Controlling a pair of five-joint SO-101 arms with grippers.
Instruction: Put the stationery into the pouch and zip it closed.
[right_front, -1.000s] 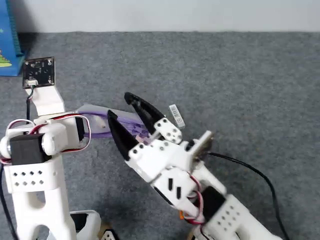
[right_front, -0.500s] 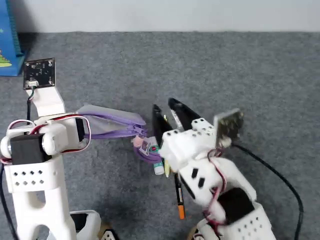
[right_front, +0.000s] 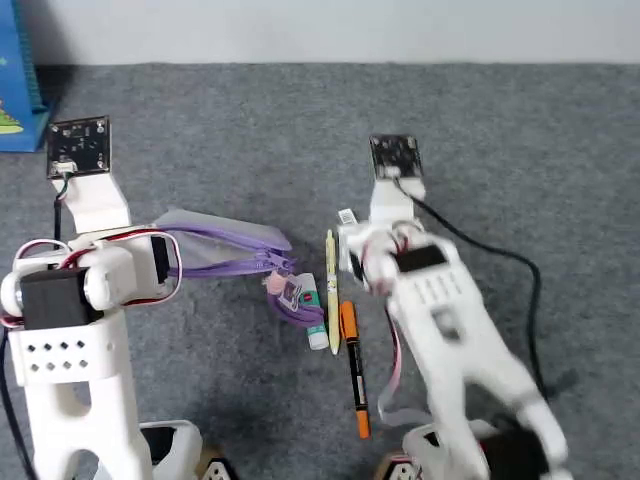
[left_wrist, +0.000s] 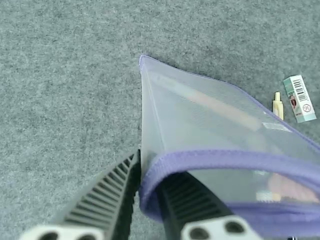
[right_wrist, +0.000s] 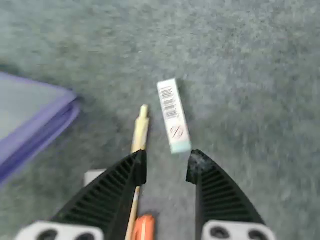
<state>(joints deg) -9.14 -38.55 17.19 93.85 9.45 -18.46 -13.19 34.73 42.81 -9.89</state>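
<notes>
A translucent pouch (right_front: 225, 250) with purple trim lies left of centre, its zipper end toward the stationery. My left gripper (left_wrist: 146, 167) is shut on the pouch's (left_wrist: 210, 130) purple edge. Right of the pouch lie a yellow pen (right_front: 332, 290), an orange pen (right_front: 352, 368), a white and green glue stick and a small barcoded box (right_front: 347, 218). My right gripper (right_wrist: 165, 167) hangs open just above the carpet, with the barcoded box (right_wrist: 172, 116) ahead of its tips. The yellow pen (right_wrist: 140, 127) runs under one finger and the orange pen (right_wrist: 143, 227) beside it.
A purple loop and a pink tag (right_front: 285, 292) trail from the pouch's zipper end by the glue stick. A blue box (right_front: 15, 90) stands at the far left back. Grey carpet (right_front: 520, 150) stretches open to the right and toward the back wall.
My right arm has swung from over the pouch to the right and turned its gripper down over the pens, uncovering the stationery. The left arm and pouch have stayed put.
</notes>
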